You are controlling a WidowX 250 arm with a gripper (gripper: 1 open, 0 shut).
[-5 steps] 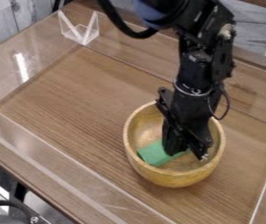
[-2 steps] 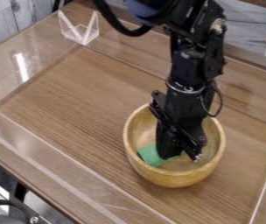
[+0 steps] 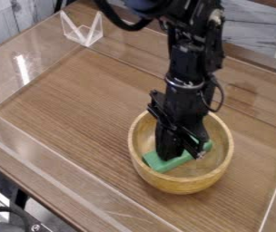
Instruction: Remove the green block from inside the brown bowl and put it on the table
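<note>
A black robot arm [image 3: 196,54] comes down from the top of the view, nearly upright, and its jaws reach inside the brown bowl [image 3: 183,183], which stands on the wood-grain counter [image 3: 86,95] towards the near right side. The jaws are down at the green block [image 3: 163,163] but do not grip it, and green shows on both sides of the dark fingers. The block is slanted rather than flat: its lower end points to the near left, close to the inner wall of the bowl, and its other end rises to the right behind the fingers. The whole block is within the bowl's rim (how much of its lower end rests on the bowl's floor cannot be told from this angle). The bowl is round, light brown, with a thick rim, and is much wider than the block. It sits apart from the low clear walls [image 3: 19,68] that border the counter on the left and along the near edge. At the far left corner a small clear folded stand [image 3: 83,29] rests on the counter, well apart from the bowl. The stretch of counter between that stand and the bowl shows only darker streaks of grain.
</note>
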